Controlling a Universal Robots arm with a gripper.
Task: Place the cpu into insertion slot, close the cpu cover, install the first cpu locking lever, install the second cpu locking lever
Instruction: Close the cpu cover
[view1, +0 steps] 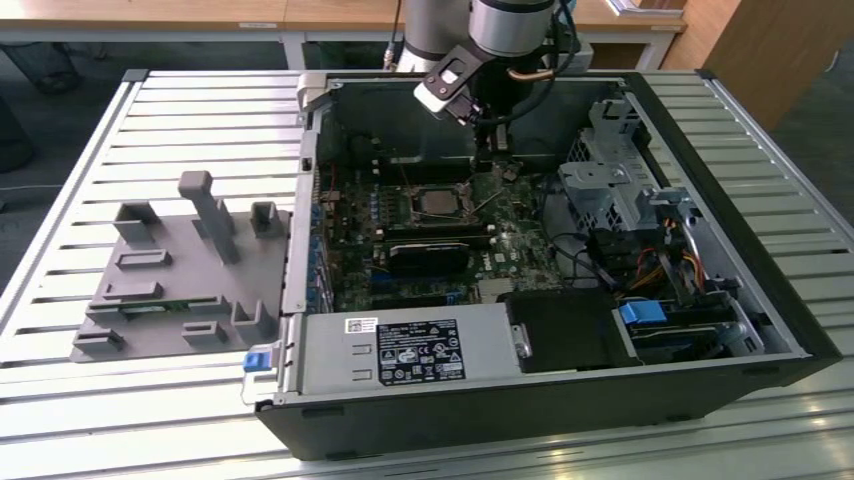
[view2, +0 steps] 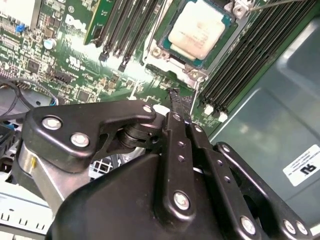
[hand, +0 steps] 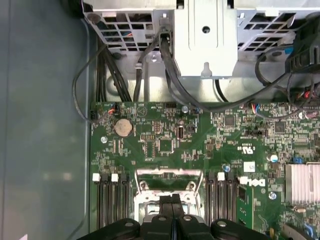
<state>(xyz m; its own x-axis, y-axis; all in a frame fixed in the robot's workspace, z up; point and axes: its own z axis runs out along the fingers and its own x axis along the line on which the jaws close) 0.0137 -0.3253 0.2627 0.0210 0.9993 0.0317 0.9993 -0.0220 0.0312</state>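
The cpu (view2: 199, 29), a pale square chip, sits in the insertion slot (view1: 438, 200) on the green motherboard inside the open computer case. A silvery cpu cover (hand: 167, 174) frames the slot and appears to lie down over the chip's edges. My gripper (view2: 175, 95) is shut, with its black fingertips pressed together and nothing seen between them. It hangs just beside the slot, on the exterior view's right of it (view1: 487, 160). A thin wire locking lever (view2: 194, 97) runs close by the fingertips; I cannot tell whether they touch. Another lever (view2: 272, 5) sticks out from the slot's far side.
Black memory slots (view2: 240, 70) flank the socket. A long black module (view1: 430, 252) and the grey power supply box (view1: 400, 350) lie nearer the case front. A metal drive cage (view1: 614, 190) with cables stands at the exterior view's right. A grey fixture (view1: 187, 270) rests on the slatted table.
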